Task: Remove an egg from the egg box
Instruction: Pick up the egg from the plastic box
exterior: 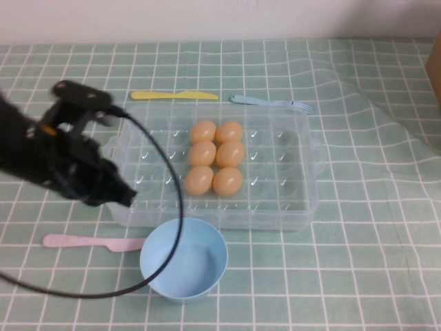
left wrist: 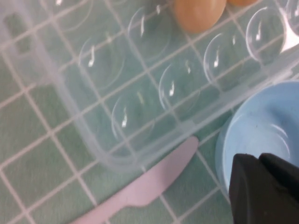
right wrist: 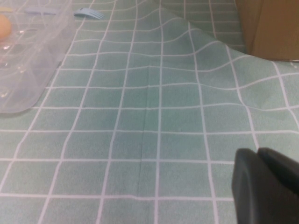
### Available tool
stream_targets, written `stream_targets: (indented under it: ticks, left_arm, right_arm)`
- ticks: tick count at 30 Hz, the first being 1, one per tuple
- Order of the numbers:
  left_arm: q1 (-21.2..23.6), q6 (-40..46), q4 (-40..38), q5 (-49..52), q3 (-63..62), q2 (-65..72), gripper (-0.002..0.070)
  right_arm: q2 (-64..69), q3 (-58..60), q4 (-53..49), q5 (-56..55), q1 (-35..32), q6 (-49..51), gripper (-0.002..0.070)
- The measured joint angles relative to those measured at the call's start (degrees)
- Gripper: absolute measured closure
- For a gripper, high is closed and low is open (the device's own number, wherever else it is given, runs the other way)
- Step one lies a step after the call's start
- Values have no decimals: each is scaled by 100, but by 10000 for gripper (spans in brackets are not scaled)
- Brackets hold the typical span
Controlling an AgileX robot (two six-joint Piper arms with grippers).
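Green checked tablecloth (exterior: 358, 227) — six eggs sitting in the clear egg box (exterior: 303, 200).
Left gripper (exterior: 114, 192) is hovering shut, empty, at the box's left near corner; right gripper (right wrist: 266, 186) — fingers pressed together — over bare cloth, well apart.

Staged kitchen-style test setup: bench (exterior: 358, 276) w/ green checked cloth (exterior: 386, 207), plastic cutlery, blue bowl (exterior: 184, 260), egg box (exterior: 303, 207); plain wall behind.
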Motion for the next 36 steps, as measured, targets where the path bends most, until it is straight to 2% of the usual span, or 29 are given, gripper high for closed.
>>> stream_targets:
  ticks: [3,10,14,17,24,27,31,33,36]
  left_arm:
    - [-417,0,217,108,-568,543,679]
    - [-1000,-10,521,544,-1843,1553,679]
    - [-1360,-44,1072,769,-2400,1975,679]
    - [-1518,-143,1410,798,-2649,2223,679]
    - [-1547,-193,1718,691,-2783,2558,667]
    - [-1547,-193,1769,632,-2783,2636,587]
    - [-1547,-206,1833,504,-2792,2756,356]
    - [-1547,-206,1889,399,-2805,2829,265]
    - [-1547,-216,1988,160,-2818,2937,209]
  right_arm:
    - [0,0,0,0,0,0,694]
    - [0,0,0,0,0,0,694]
    - [0,0,0,0,0,0,694]
    - [0,0,0,0,0,0,694]
    - [0,0,0,0,0,0,694]
    - [0,0,0,0,0,0,694]
    - [0,0,0,0,0,0,694]
    - [0,0,0,0,0,0,694]
    - [0,0,0,0,0,0,694]
